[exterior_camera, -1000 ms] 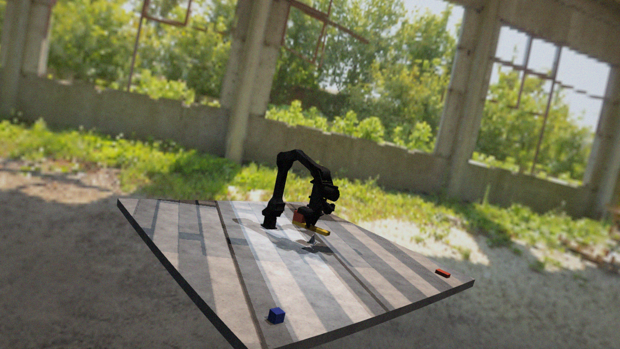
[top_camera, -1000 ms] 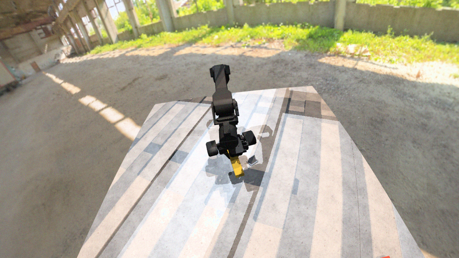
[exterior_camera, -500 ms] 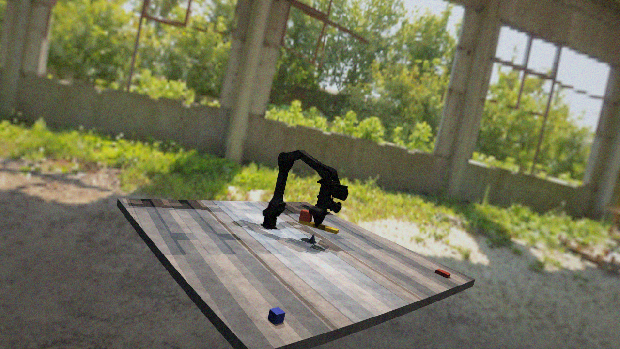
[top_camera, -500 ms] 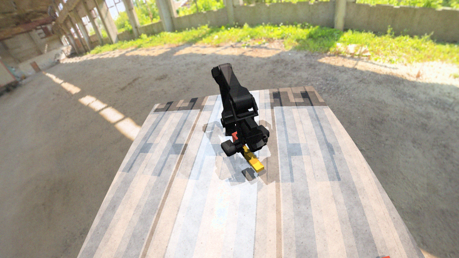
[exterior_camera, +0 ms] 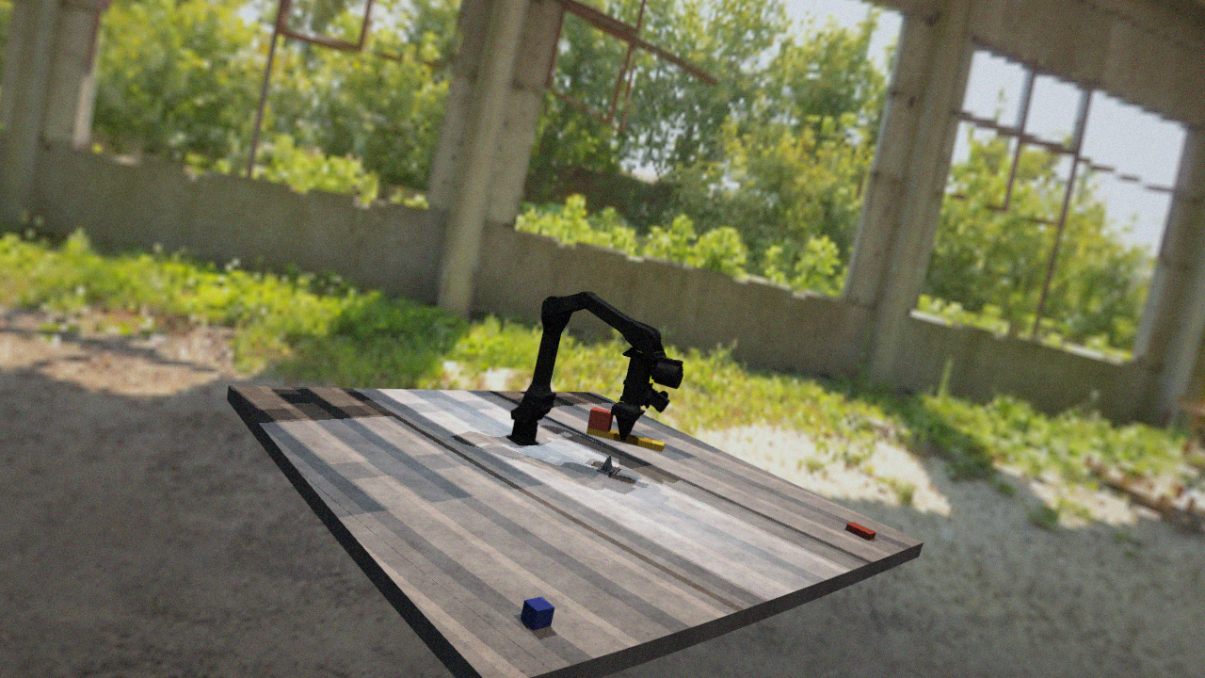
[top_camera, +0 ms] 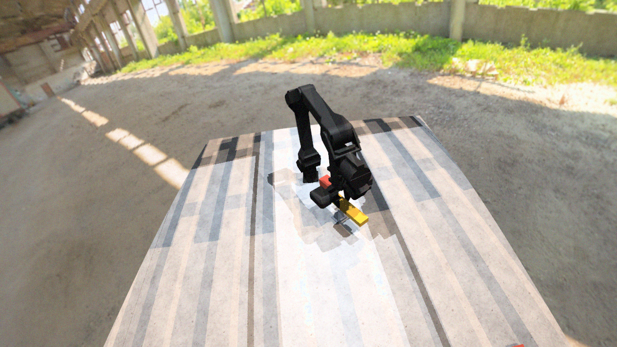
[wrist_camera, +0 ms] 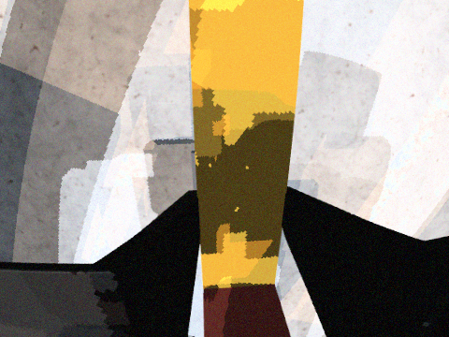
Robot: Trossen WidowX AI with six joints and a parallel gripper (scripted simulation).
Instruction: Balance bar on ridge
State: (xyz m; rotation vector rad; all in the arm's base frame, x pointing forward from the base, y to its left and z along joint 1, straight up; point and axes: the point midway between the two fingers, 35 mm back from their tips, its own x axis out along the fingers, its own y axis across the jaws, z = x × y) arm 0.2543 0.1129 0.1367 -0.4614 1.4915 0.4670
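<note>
My gripper [top_camera: 338,199] [exterior_camera: 624,435] [wrist_camera: 238,198] is shut on the yellow bar [top_camera: 356,214] [exterior_camera: 650,443] [wrist_camera: 248,70] and holds it raised off the table. A red block [top_camera: 325,181] [exterior_camera: 600,418] [wrist_camera: 248,313] sits on one end of the bar, on the arm-base side of the fingers. The small grey ridge [top_camera: 340,218] [exterior_camera: 606,466] stands on the table. It shows just left of the bar in the top view and lower than the bar in the exterior view. In the wrist view the bar hides most of what lies under it, so the ridge is not clear there.
A blue cube [exterior_camera: 537,613] lies near the table's front edge in the exterior view. A small red block [exterior_camera: 859,530] lies near the table's right corner; its edge shows at the bottom of the top view. Arm shadows fall around the ridge.
</note>
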